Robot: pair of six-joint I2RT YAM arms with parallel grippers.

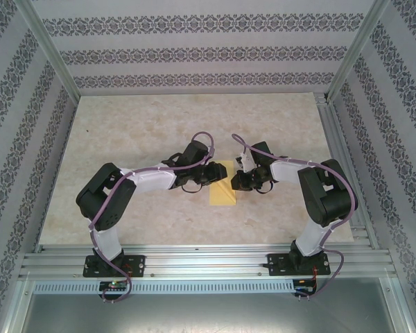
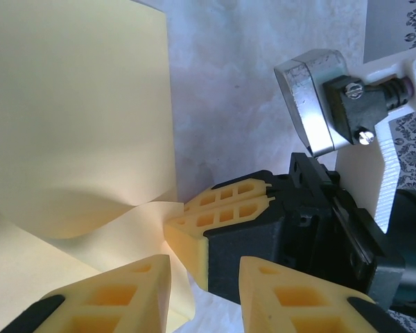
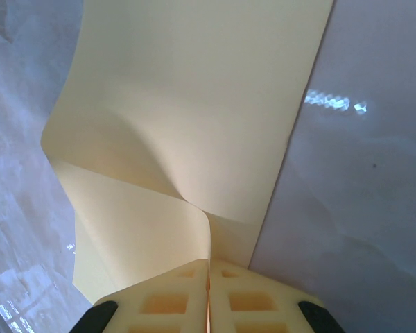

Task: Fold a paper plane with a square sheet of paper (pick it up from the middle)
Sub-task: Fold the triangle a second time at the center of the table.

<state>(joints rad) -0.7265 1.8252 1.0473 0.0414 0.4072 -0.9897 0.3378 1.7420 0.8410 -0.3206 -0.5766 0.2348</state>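
Right end effector (image 3: 209, 281) clenched on edge of square sheet of paper (image 3: 194, 104), edge curled upward. Left end effector (image 2: 204, 270) released, fingers apart, just beside. Sheet at middle of worktop (image 1: 139, 125), between both.

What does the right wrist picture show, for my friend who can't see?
The right tool, shut tight, pinches one edge of a pale-yellow sheet of paper. The paper bends in a soft curl over a pale marbled table.
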